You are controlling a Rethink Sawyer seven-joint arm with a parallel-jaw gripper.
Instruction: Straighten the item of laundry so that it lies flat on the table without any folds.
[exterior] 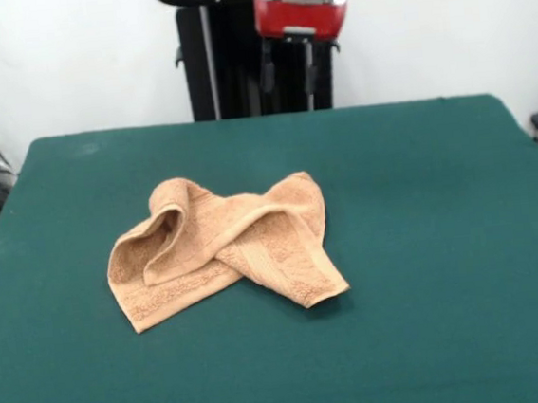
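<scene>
On the green table, we see the towel lying crumpled near the middle, its left part curled into a loop and a flap crossed over toward the right; we judge the flattening not yet begun, every fold left to undo. Above, the gripper hangs parted and empty, well clear of the cloth

Robot lab: green felt table, black pedestal, bare white wall.
</scene>
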